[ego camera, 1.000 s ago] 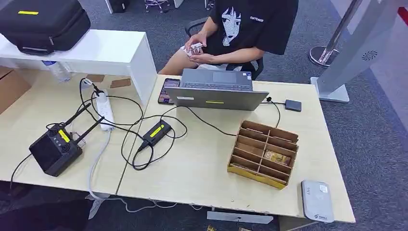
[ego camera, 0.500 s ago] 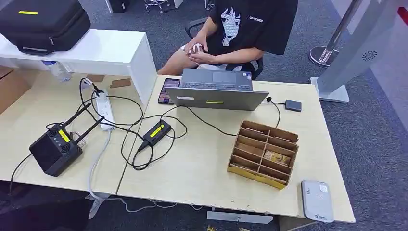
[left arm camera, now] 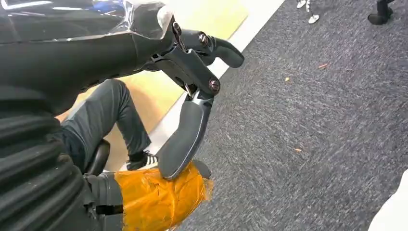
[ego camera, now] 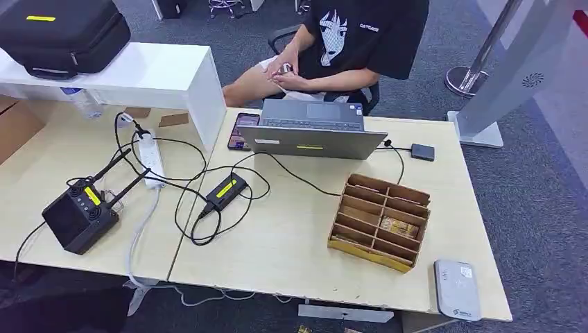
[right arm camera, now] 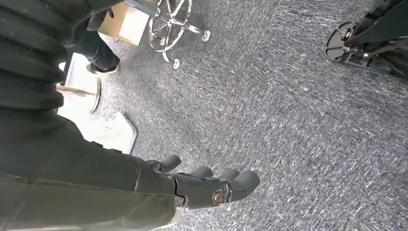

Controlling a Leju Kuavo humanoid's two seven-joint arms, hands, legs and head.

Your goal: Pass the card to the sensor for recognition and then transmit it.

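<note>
A wooden divided box [ego camera: 378, 221] stands on the right part of the table, with a patterned card [ego camera: 399, 227] lying in one of its compartments. A grey card sensor [ego camera: 457, 289] lies flat at the table's near right corner. My left hand [left arm camera: 192, 72] hangs over grey carpet, thumb and fingers apart, holding nothing. My right hand [right arm camera: 211, 185] also hangs above the carpet with its fingers stretched out and nothing in them. Across the table a seated person [ego camera: 347, 41] holds something small and white [ego camera: 284, 69] in both hands.
A laptop [ego camera: 310, 130] and a phone [ego camera: 243, 130] lie at the table's far edge. A black radio unit [ego camera: 78, 215], a power strip [ego camera: 151, 159], an adapter [ego camera: 225, 191] and looped cables crowd the left. A white shelf [ego camera: 139, 73] carries a black case [ego camera: 62, 31].
The person's hands have drawn closer together over the lap, and the white cards show less. Nothing on the table has moved.
</note>
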